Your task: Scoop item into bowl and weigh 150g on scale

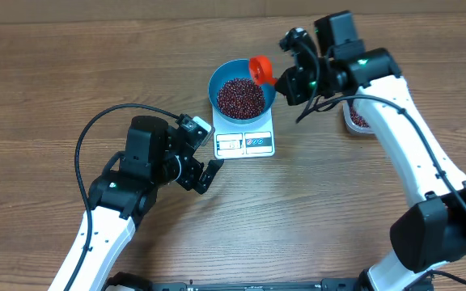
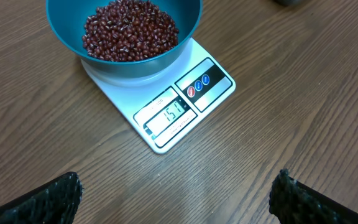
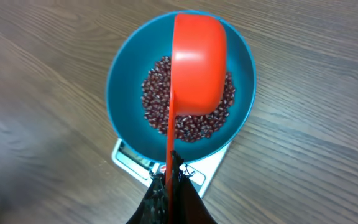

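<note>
Right jaws pinch a red scoop (image 3: pixel 197 68) over the bowl (image 3: pixel 122 87) of beans (image 2: pixel 129 28) on the scale (image 2: pixel 120 93); left jaws spread wide.

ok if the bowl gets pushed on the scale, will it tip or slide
Probably won't tip: the bowl is deep and weighted by beans. It may slide on the smooth flat scale. Loose beans could shift.

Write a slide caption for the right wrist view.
Gripped orange scoop hovers over the blue bowl of beans on the white scale.
</note>
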Tool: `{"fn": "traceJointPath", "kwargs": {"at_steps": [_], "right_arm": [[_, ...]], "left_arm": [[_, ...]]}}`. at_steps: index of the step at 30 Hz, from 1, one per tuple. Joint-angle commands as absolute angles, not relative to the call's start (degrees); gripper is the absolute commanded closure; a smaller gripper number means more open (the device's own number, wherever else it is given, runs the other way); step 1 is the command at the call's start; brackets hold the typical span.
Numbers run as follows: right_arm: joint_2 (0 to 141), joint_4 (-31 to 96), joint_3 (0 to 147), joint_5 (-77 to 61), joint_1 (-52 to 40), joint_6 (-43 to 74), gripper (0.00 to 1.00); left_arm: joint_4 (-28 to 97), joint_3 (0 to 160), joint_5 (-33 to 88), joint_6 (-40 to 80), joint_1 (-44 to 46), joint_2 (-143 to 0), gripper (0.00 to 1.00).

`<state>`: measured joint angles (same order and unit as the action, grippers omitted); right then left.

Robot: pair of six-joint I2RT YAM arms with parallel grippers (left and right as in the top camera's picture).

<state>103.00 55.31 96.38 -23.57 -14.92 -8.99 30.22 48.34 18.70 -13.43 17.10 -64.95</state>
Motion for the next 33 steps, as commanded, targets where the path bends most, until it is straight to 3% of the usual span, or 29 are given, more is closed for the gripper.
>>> {"fn": "traceJointPath", "kwargs": {"at_steps": [1,15,33], "right_arm": [[99.2,55.6,98.4,-32.0,-11.9,-8.8,0.96],[98.8,56.7,98.4,-33.4,-12.0,-8.7,0.96],[100.8,53.1,98.3,-11.9,-21.3,-4.3,0.96]], "left_arm": [[30.2,48.1,19.1,-12.6,16.8,-65.3,0.0],[30.2,48.1,19.1,-12.6,16.8,-65.3,0.01],[30.2,48.1,19.1,-12.6,16.8,-65.3,0.0]]}}
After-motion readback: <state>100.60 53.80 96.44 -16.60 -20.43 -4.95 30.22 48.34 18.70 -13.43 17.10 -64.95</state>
